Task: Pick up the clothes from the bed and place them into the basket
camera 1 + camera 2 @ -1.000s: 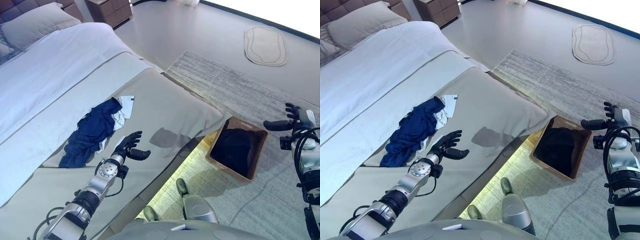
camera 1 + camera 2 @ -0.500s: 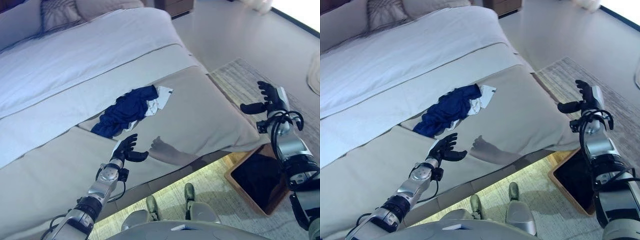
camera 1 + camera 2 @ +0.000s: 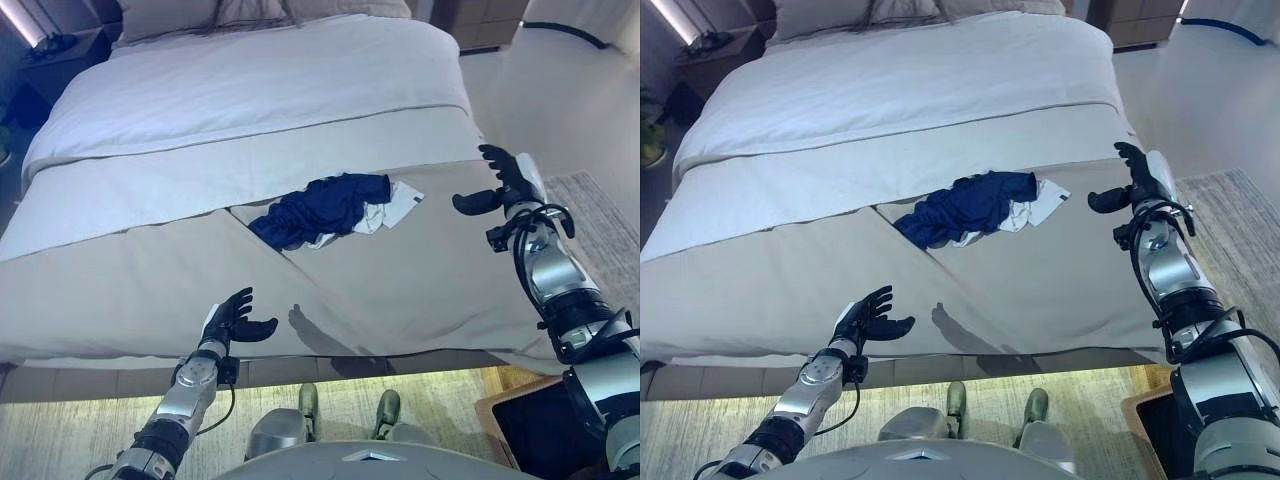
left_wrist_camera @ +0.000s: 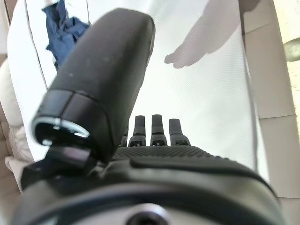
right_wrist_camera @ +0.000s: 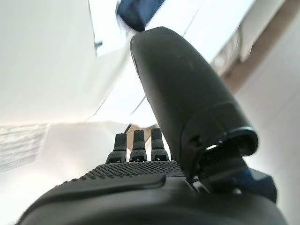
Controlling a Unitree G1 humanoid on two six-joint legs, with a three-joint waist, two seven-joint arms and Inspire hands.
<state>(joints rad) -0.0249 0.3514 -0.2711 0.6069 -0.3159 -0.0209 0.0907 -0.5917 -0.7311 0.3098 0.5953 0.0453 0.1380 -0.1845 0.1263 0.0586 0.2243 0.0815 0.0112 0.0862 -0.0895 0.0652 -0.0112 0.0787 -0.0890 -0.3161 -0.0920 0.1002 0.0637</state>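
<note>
A crumpled dark blue garment (image 3: 318, 207) lies on the beige bedspread (image 3: 420, 280) with a white cloth (image 3: 392, 208) tucked against its right end. My left hand (image 3: 232, 322) hovers open over the bed's near edge, well short of the clothes, empty. My right hand (image 3: 500, 182) is raised open at the bed's right side, level with the pile and a little to its right, holding nothing. The blue garment (image 4: 61, 26) shows far off in the left wrist view, and its edge (image 5: 136, 11) in the right wrist view. A corner of the brown basket (image 3: 530, 432) shows on the floor at lower right.
The white duvet (image 3: 270, 80) and pillows (image 3: 230, 12) cover the far half of the bed. A nightstand (image 3: 45, 55) stands at the far left. A grey rug (image 3: 600, 210) lies on the floor right of the bed.
The camera has swung left, so the bed now fills the view and the basket sits at the lower right corner. Both hands stay open and empty; the right hand now shows near the clothes.
</note>
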